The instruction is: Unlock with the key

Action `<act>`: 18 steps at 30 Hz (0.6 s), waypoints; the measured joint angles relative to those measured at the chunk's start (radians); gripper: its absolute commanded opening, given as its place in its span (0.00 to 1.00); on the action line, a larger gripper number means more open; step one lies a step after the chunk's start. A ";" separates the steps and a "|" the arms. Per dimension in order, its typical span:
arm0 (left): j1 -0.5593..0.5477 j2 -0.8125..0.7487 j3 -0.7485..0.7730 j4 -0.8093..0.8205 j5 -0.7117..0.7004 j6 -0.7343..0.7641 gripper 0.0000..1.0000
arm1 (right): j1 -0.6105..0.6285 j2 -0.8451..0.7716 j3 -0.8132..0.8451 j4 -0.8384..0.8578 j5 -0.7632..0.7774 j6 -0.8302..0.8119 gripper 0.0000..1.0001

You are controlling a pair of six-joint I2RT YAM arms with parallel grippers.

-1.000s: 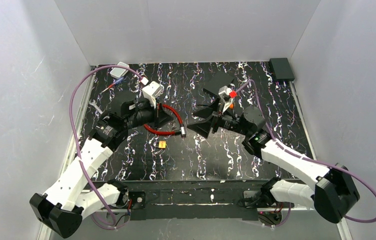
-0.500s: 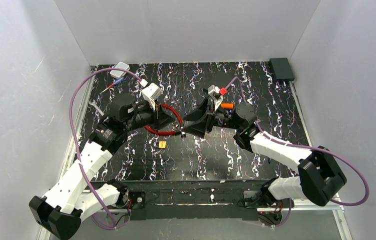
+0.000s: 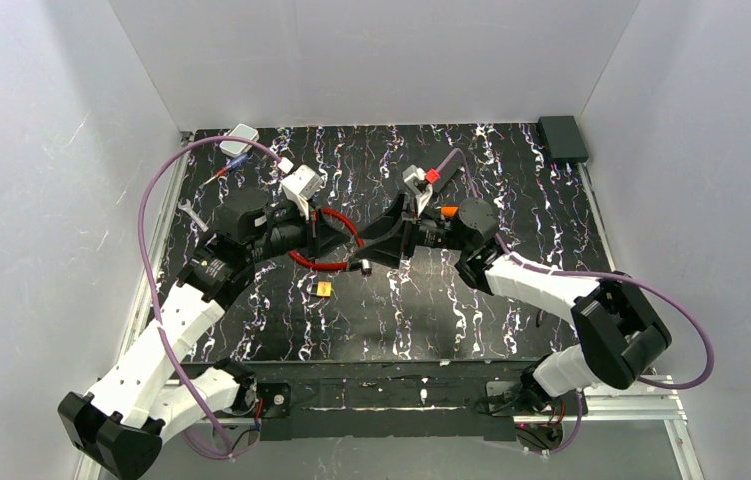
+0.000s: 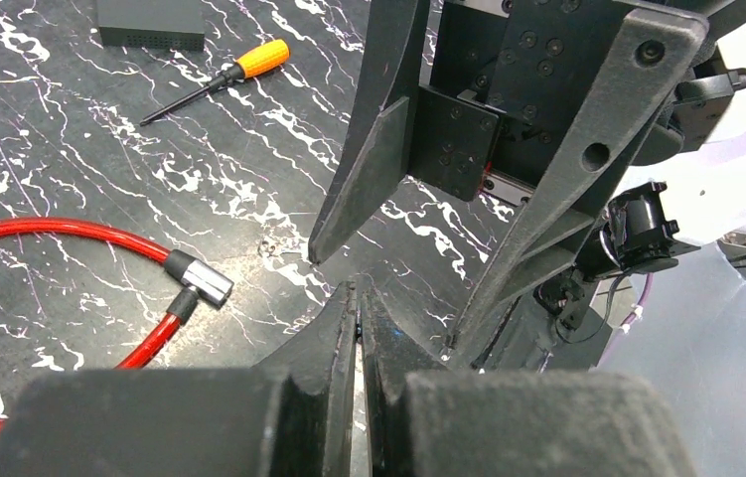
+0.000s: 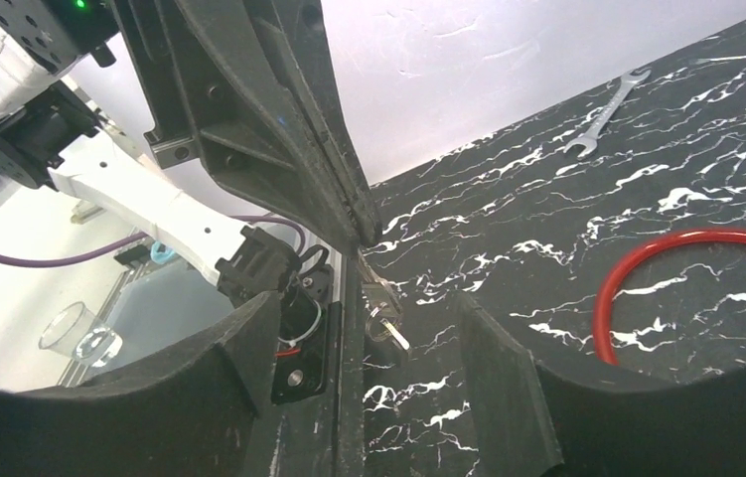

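**Key pinched in the left gripper, right gripper spread around it**

I see the left gripper [image 5: 361, 238] squeezed closed on the key [image 5: 381, 306], which dangles with its small bunch from the fingertips at the centre of the right wrist view. My right gripper [image 4: 380, 302] is spread wide and grips nothing, with one finger on each side of the left fingertips. In the top view both meet mid-frame, at the right end of the red cable lock [image 3: 311, 264]. The small brass padlock [image 3: 323, 289] lies alone just below that loop. An orange screwdriver [image 4: 249, 65] sits at the upper left of the left wrist view
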 measured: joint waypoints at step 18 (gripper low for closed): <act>0.000 -0.001 -0.001 -0.006 -0.058 0.000 0.00 | 0.030 0.101 0.040 0.125 -0.049 0.088 0.59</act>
